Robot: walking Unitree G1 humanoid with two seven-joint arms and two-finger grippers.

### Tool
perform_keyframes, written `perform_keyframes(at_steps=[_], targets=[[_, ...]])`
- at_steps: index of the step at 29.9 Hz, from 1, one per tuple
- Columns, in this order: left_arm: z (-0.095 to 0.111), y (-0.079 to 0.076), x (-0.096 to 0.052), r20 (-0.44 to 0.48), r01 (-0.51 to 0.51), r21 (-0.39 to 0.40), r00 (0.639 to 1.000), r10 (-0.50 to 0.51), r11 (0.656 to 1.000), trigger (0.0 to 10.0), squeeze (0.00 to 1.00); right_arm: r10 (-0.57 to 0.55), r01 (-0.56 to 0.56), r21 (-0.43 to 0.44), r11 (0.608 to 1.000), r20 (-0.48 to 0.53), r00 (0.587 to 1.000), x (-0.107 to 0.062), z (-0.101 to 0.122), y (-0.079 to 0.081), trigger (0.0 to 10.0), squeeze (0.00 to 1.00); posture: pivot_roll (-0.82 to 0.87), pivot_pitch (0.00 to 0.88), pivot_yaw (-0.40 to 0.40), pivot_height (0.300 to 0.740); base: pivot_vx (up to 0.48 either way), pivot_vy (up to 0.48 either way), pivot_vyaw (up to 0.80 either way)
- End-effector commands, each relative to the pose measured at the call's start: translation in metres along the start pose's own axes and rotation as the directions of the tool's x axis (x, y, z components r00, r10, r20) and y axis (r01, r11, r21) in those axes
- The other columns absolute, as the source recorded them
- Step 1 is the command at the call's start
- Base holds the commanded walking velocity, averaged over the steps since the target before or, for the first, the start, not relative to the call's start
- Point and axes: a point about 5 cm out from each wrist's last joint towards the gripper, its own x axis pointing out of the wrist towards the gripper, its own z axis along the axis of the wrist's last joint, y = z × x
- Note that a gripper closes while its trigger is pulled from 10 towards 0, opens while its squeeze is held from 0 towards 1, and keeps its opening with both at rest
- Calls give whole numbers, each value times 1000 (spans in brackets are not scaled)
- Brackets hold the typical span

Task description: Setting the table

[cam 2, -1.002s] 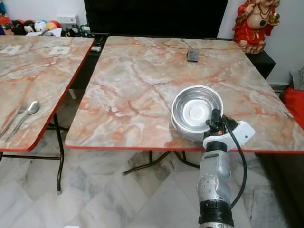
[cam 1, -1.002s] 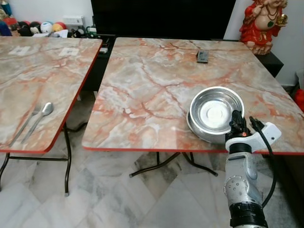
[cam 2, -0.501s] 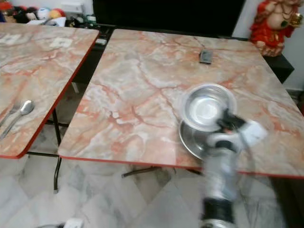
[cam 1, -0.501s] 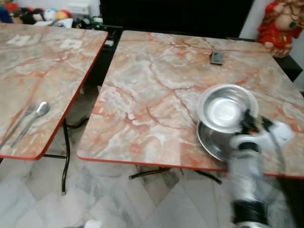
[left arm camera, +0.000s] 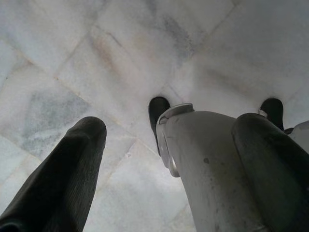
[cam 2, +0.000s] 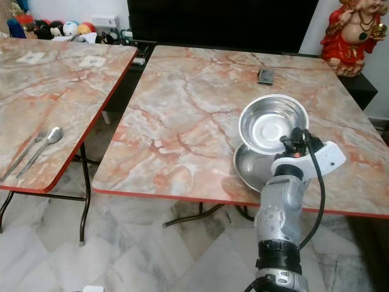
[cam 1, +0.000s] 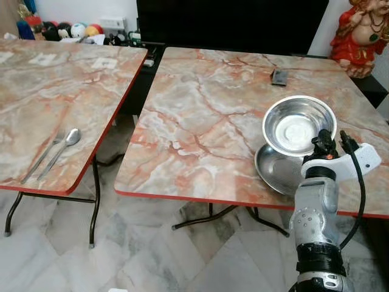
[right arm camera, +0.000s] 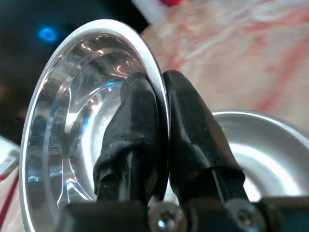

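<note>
Since a second ago the upper steel bowl (cam 1: 298, 125) has shifted back, uncovering more of the lower bowl (cam 1: 276, 171), and now hangs tilted just above it. The right gripper (right arm camera: 161, 121) has its two black fingers (right arm camera: 133, 125) pinched tight on the raised bowl's near rim, one inside and one outside. The lower bowl rests on the marble table (cam 1: 200, 121) near its front edge. A small dark remote (cam 1: 279, 76) lies far back on that table. On the neighbouring table (cam 1: 36, 97) a spoon (cam 1: 62, 146) and fork (cam 1: 42, 157) lie side by side. The left gripper (left arm camera: 169, 159) hangs over the floor, fingers apart.
</note>
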Motion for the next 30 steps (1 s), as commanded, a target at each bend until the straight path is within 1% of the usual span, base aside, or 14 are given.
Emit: perform_keyframes(at_steps=[1, 6, 12, 15, 19, 24, 30], targets=[[-11, -1, -2, -49, 2, 6, 999, -1, 1000, 10000, 0, -66, 66, 31, 997, -9, 998, 3, 1, -5, 10000, 0, 22, 133, -41, 740, 0, 0, 0], [-11, -1, -2, -47, 2, 8, 999, -2, 1000, 10000, 0, -123, 124, 48, 991, -37, 992, 4, -4, -8, 10000, 0, 21, 133, -38, 740, 0, 0, 0], [-11, 0, -2, -47, 3, 11, 999, -2, 1000, 10000, 0, -140, 144, 58, 988, -74, 987, 1, -11, -9, 10000, 0, 25, 136, -35, 740, 0, 0, 0], [-11, 0, -2, -48, 3, 12, 999, -3, 1000, 10000, 0, -156, 166, 83, 983, -117, 981, 0, -19, -12, 10000, 0, 26, 137, -33, 740, 0, 0, 0], [-11, 0, -2, -48, 4, 12, 999, -3, 1000, 10000, 0, -146, 160, 72, 985, -161, 976, -1, -26, -12, 10000, 0, 26, 137, -33, 740, 0, 0, 0], [-11, 0, -2, -48, 4, 12, 999, -4, 1000, 10000, 0, -152, 166, 76, 983, -171, 974, 0, -30, -14, 10000, 0, 29, 137, -32, 740, 0, 0, 0], [-10, -1, -2, -47, 7, 14, 999, -6, 1000, 10000, 0, -155, 173, 89, 981, -185, 970, 4, -35, -14, 10000, 0, 32, 138, -29, 740, 0, 0, 0]])
